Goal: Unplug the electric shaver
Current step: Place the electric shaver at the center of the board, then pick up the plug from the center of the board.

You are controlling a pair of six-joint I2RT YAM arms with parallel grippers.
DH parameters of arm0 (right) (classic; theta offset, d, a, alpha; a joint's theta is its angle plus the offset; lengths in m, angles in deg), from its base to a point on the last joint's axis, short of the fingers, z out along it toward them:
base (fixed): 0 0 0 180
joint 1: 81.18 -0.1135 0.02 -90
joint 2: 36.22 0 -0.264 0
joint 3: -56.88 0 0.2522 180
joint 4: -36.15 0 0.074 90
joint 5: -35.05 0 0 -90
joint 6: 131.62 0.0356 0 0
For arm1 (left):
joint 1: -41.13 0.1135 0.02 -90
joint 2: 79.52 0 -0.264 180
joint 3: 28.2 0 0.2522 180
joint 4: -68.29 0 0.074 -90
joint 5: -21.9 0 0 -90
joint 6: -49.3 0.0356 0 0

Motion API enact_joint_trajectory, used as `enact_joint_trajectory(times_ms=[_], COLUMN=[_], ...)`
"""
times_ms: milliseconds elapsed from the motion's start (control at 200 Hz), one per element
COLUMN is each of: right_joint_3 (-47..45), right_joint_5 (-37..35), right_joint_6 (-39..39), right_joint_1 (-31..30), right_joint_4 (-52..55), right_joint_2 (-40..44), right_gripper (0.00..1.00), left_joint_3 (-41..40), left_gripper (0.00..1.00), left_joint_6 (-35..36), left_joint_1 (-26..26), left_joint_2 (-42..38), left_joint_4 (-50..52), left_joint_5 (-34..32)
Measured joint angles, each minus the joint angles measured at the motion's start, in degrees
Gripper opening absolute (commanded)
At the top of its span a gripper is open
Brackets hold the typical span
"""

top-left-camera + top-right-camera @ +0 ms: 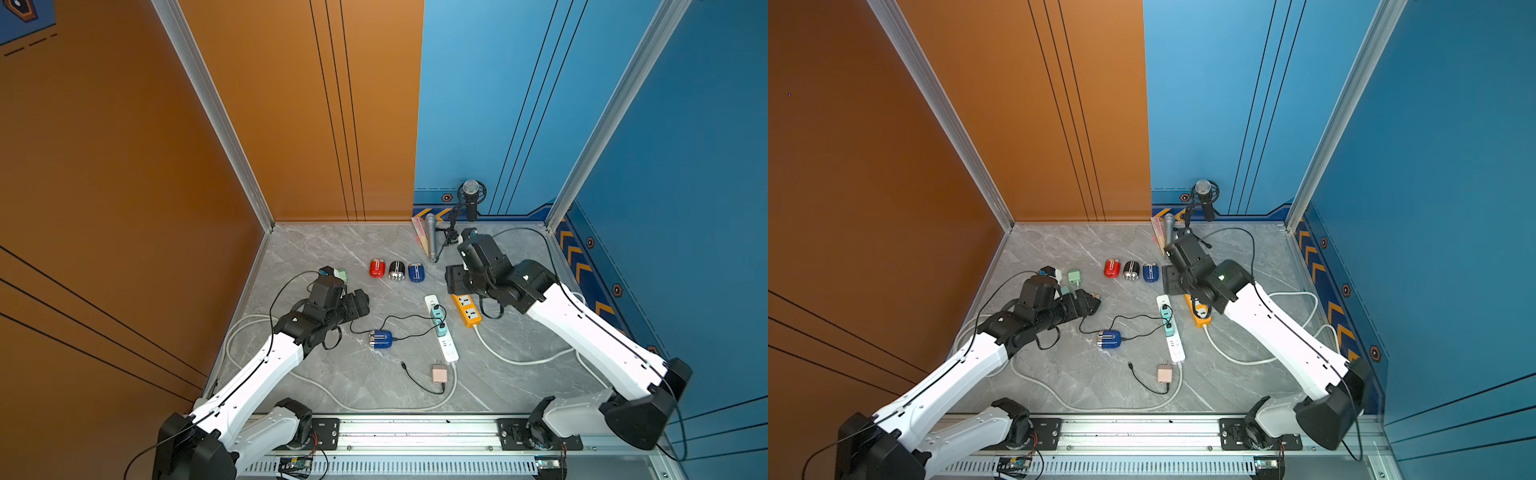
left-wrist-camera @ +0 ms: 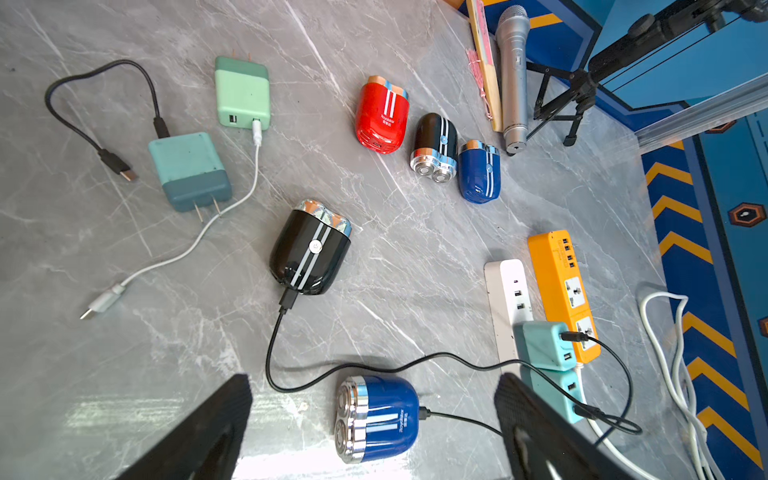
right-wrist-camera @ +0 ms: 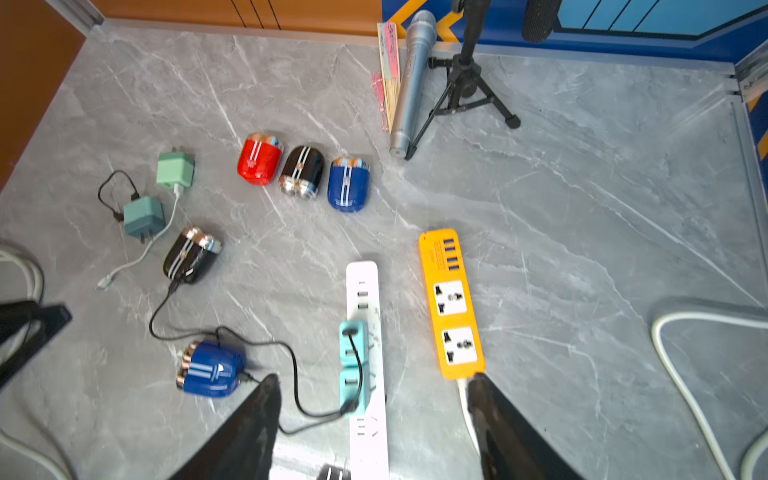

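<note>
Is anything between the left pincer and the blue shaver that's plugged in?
Nothing visible. The open left pincer hangs over the blue shaver with only clear air between them. The black shaver's cable runs close alongside the blue shaver, not over it.

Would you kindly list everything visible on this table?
power strips: 2, white strip, orange strip, side by side
shavers in a row: 3, red, black, blue, far middle
cabled shavers: 2, black, blue, left of white strip
plugged adapters: 2, teal, on white strip
loose adapters: 3, green and dark teal far left, pink near front
microphones: 2, silver lying, black on tripod, at back
folded fan: 1, bamboo, beside silver microphone
cables: several, black and white, across table
grippers: 2, black, left gripper and right gripper, open, empty
</note>
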Motion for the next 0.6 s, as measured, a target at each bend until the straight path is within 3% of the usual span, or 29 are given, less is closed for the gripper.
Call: enact_joint_trajectory(times_ms=[155,285,420,600], right_joint_3=[-12.4,-20.0,-24.6,-28.3], right_joint_5=[-2.4,-4.2,-4.2,-3.4], right_joint_6=[11.3,20.2,25.6,28.6], right_joint_1=[-13.4,-20.7,-24.6,-25.4], right_joint_4=[3.5,5.3,5.2,2.0], right_joint_2=[6.4,8.9,9.0,7.2], right_gripper=[0.65,0.64,0.63,0.61], left_joint_3=[2.0,2.0,2.0,2.0], left_gripper=[0.95,0.95,0.94,0.94], left_joint_6=[0.5,0.4,0.0,-0.3], left_joint_1=[0.7,1.4,1.7,1.7], left_joint_2=[2.7,3.1,2.8,1.8], left_joint_4=[-0.1,0.0,0.0,0.0], left_joint_5=[1.3,1.5,1.5,1.9])
